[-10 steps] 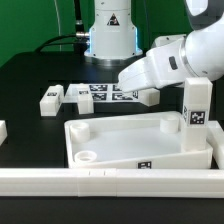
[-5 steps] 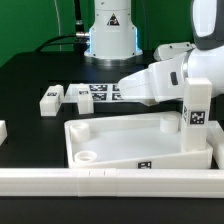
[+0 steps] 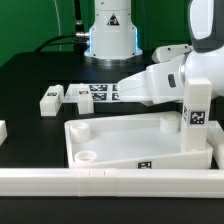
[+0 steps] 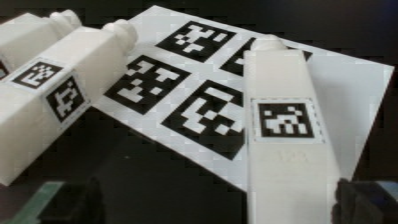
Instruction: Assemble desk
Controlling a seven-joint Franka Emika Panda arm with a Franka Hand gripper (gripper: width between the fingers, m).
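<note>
Gripper [image 4: 210,200] wide open, empty, above white square-section tagged plastic leg [image 4: 285,110]; off-centre close cd skew leg.

Robotics lab, green backdrop [image 3: 30,25], black table [image 3: 25,85], marker board [image 4: 178,85] of printed tags, robot arm [image 3: 165,80]

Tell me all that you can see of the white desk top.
The desk top is a large white rectangular tray, plastic by its look, with a raised rim. It lies flat, hollow side up, on the black table, behind the white rail. Its front wall bears a black-and-white tag; a round socket shows in one near corner. One tagged leg stands upright at its corner on the exterior view's right.
</note>
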